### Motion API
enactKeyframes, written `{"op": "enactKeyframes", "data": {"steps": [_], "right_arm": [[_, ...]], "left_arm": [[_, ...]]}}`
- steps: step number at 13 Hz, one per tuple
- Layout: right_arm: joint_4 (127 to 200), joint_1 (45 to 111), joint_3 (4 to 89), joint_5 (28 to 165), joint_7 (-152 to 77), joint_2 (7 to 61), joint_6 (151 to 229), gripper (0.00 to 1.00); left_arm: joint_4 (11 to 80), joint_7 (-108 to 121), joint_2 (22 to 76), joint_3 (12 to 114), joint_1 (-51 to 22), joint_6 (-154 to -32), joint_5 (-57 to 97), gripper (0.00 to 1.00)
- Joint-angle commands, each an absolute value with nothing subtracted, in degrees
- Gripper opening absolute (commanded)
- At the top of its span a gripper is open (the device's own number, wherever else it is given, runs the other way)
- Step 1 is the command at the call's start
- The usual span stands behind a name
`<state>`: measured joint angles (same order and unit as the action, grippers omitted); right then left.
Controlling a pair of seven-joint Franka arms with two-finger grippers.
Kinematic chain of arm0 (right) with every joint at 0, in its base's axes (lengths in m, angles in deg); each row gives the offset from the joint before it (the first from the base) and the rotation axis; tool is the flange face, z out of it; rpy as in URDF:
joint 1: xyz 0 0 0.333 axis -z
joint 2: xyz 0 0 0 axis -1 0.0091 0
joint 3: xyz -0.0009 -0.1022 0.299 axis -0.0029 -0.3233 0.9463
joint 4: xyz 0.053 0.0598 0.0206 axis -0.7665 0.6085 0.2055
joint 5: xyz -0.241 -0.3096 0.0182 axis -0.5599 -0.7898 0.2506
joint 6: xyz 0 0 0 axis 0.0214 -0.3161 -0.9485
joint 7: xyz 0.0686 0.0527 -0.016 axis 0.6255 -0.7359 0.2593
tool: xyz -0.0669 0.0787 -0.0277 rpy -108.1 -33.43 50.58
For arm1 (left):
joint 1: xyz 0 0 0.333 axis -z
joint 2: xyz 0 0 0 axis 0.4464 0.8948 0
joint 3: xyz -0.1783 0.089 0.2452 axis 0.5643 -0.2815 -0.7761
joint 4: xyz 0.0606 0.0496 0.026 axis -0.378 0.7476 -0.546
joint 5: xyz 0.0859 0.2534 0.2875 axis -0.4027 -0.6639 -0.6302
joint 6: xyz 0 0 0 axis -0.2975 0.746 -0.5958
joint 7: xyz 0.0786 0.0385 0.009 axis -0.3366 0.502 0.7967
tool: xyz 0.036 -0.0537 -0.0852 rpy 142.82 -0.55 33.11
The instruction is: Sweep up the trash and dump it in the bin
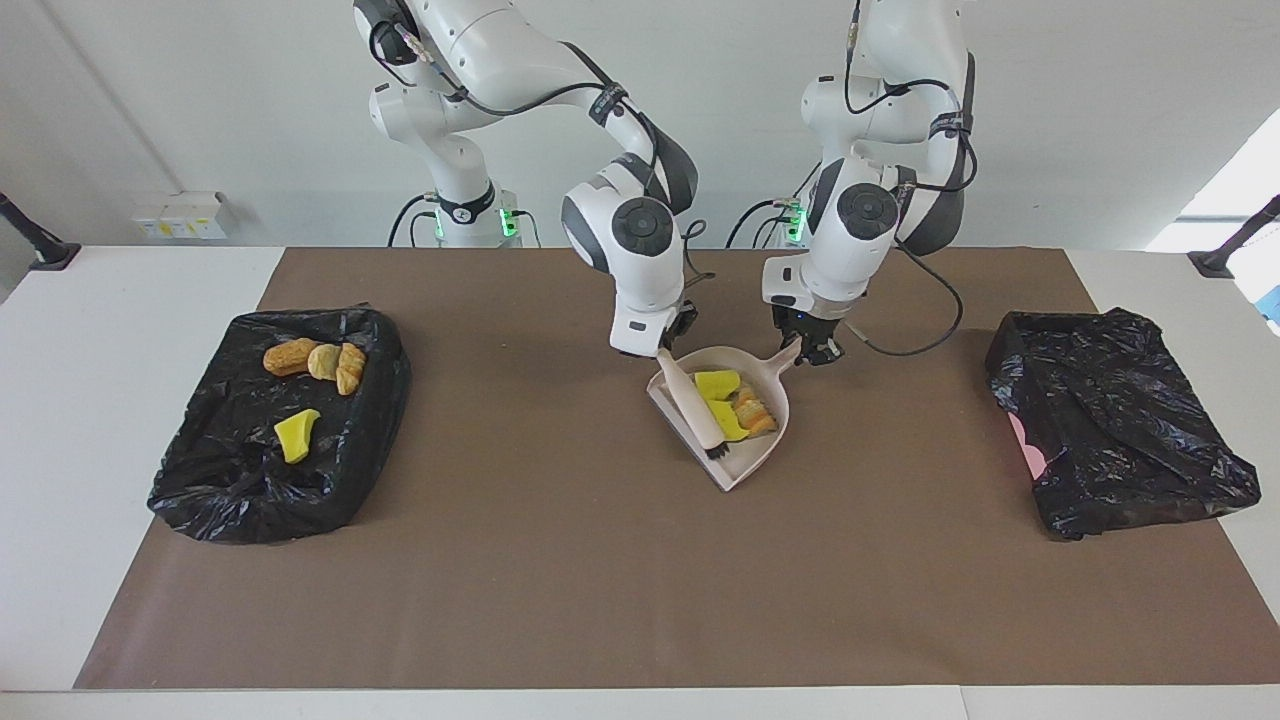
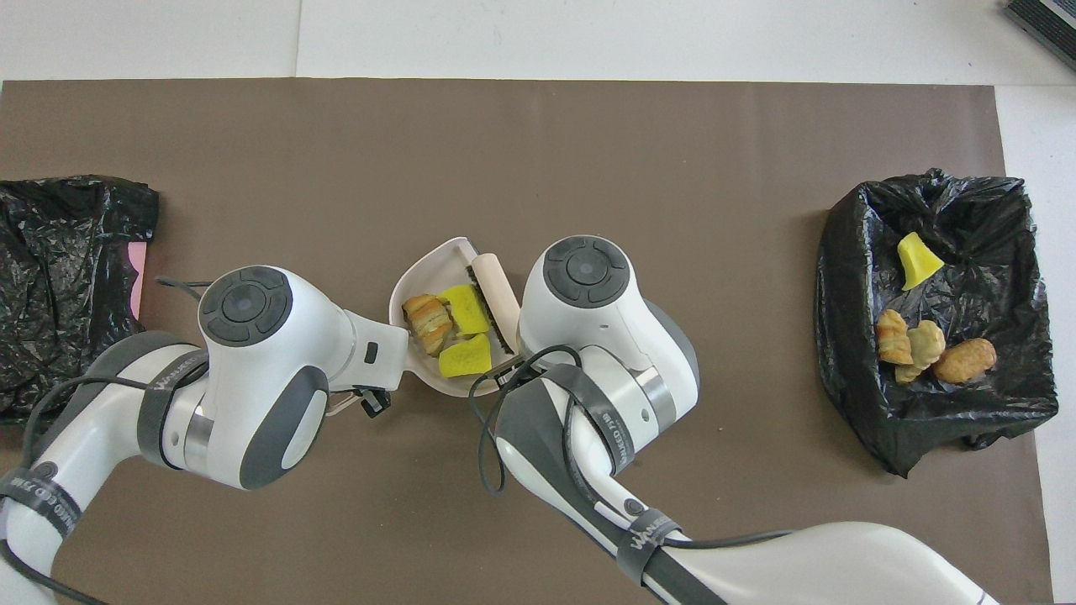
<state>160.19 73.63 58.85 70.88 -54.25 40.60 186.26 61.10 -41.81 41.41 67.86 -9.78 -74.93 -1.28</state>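
A cream dustpan (image 1: 745, 462) lies at the middle of the brown mat; it also shows in the overhead view (image 2: 423, 270). In it is trash: two yellow chunks (image 1: 716, 383) (image 2: 465, 309) and a brown bread-like piece (image 1: 754, 409) (image 2: 427, 322). My left gripper (image 1: 812, 350) is shut on the dustpan's handle. My right gripper (image 1: 664, 345) is shut on a beige brush (image 1: 692, 400) (image 2: 496, 288), whose black bristles rest inside the pan. A black-bagged bin (image 1: 200, 470) (image 2: 845, 277) at the right arm's end holds three bread-like pieces (image 1: 315, 360) (image 2: 925, 346) and one yellow chunk (image 1: 296, 436) (image 2: 916, 260).
A second black-bagged bin (image 1: 1110, 420) (image 2: 67, 269) with a bit of pink showing stands at the left arm's end of the table. The brown mat (image 1: 560, 560) covers most of the white table.
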Motion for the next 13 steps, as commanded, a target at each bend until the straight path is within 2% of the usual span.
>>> {"op": "enactKeyframes", "data": {"steps": [1,3,6,9,11,13], "right_arm": [[160.0,78.6,59.1,70.9,-52.9,37.8,182.7,0.00],[160.1,80.0,58.8,68.0,-52.9,34.4,177.7,0.00],[160.8,80.1,58.9,67.5,-56.2,30.0,170.8,0.00],[163.3,77.5,59.4,67.4,-65.8,27.8,171.6,0.00],[168.6,73.9,59.4,67.5,-73.8,24.3,175.9,0.00],[173.7,70.2,59.4,68.0,-76.7,19.9,176.5,0.00]], "left_arm": [[62.4,-34.0,39.9,67.6,-10.2,-75.2,-0.6,0.00],[62.0,-32.0,39.7,67.5,-10.4,-75.8,-0.5,0.00],[59.7,-32.2,38.4,67.5,-14.9,-75.6,1.7,0.00],[58.1,-32.2,36.1,67.5,-19.2,-75.2,2.7,0.00],[58.0,-32.1,34.1,67.5,-21.9,-73.6,2.8,0.00],[56.7,-32.2,32.6,67.5,-25.5,-71.4,2.8,0.00]]}}
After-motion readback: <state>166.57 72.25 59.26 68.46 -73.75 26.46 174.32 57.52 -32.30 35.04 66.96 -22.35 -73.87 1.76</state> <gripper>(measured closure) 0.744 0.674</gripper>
